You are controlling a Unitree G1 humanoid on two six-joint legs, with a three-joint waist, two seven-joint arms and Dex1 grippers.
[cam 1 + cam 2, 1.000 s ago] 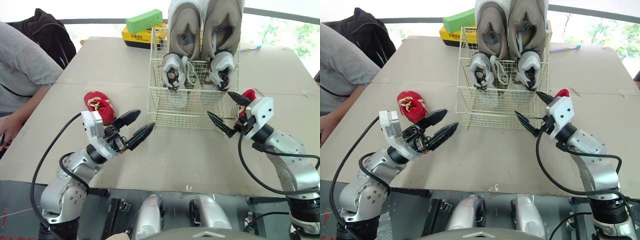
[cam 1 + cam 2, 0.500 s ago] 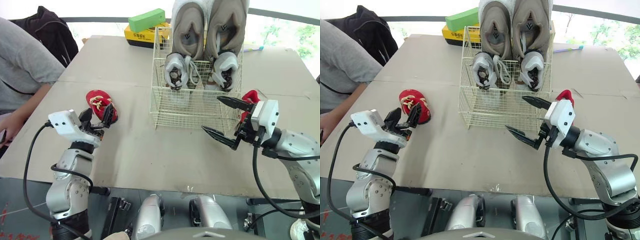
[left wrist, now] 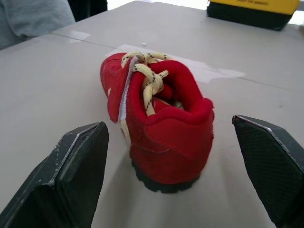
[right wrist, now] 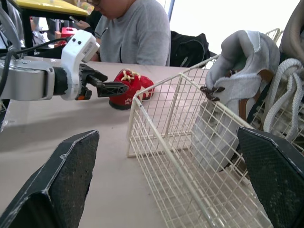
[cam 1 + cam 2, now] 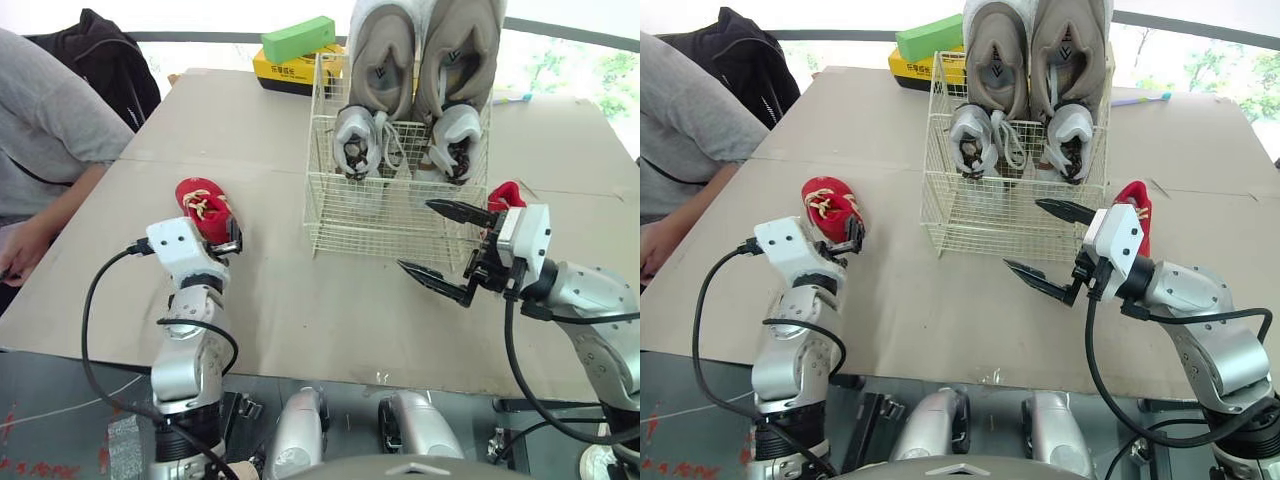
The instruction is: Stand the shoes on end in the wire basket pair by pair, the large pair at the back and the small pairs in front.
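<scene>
Left eye view: wire basket [image 5: 380, 228] holding four upended shoes, two tan shoes [image 5: 385, 60] far, two grey shoes [image 5: 357, 140] near; left red shoe [image 5: 203, 203], right red shoe [image 5: 506, 192] outside; left gripper [image 3: 168, 123], right gripper [image 5: 415, 235] gaping, empty.

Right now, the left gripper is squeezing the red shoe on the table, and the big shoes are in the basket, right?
Not quite. The left gripper is open: in the left wrist view its fingers stand apart on either side of the red shoe without touching it. The big shoes are in the basket, as you said.
</scene>
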